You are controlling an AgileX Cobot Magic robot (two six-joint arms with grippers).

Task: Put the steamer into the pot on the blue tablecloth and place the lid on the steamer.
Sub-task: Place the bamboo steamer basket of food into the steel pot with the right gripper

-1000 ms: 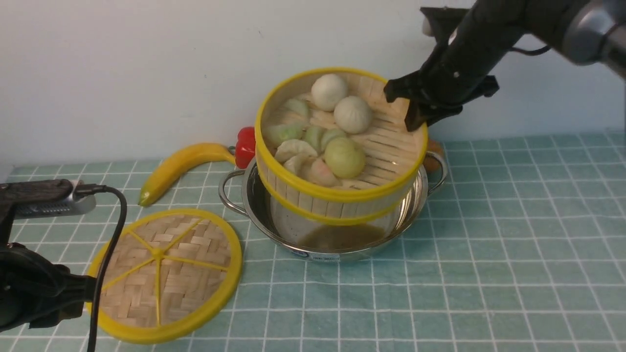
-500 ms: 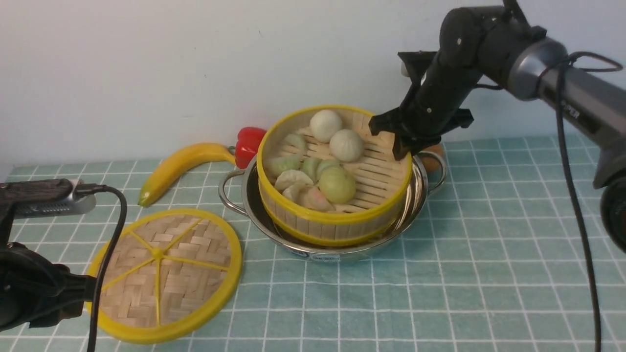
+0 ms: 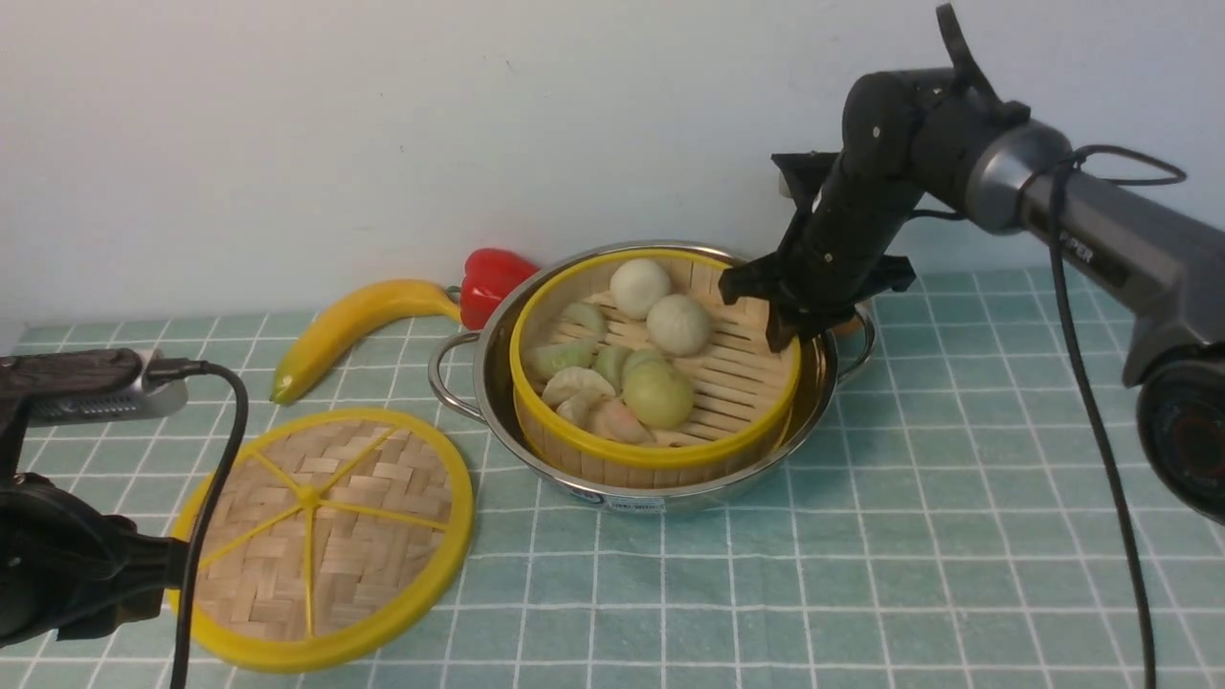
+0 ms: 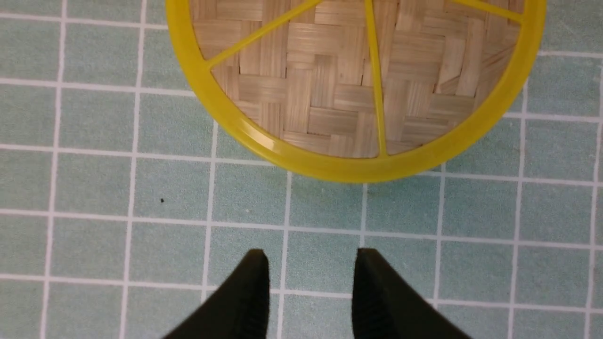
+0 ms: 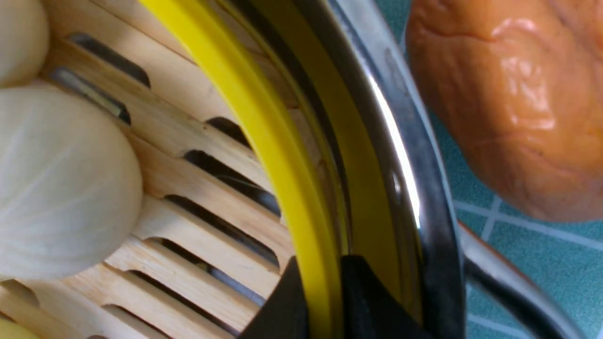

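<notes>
The steamer (image 3: 737, 378), a bamboo basket with yellow rims holding buns and dumplings, sits inside the shiny pot (image 3: 498, 383) on the blue tablecloth (image 3: 957, 498). My right gripper (image 3: 785, 330) is shut on the steamer's far right rim; in the right wrist view its fingers pinch the yellow rim (image 5: 264, 127) just inside the pot's steel rim (image 5: 410, 155). The lid (image 3: 321, 536), a flat woven disc with yellow spokes, lies on the cloth left of the pot. My left gripper (image 4: 311, 268) is open and empty over the cloth just short of the lid's edge (image 4: 358, 94).
A banana (image 3: 354, 321) and a red pepper (image 3: 490, 277) lie behind the pot on the left. A brown bread-like item (image 5: 513, 103) lies behind the pot's right handle (image 3: 861, 335). A wall stands close behind.
My right gripper has lowered the steamer from a tilted hold above the pot down into the pot, where it now sits level. The left arm and the lid have not moved.
</notes>
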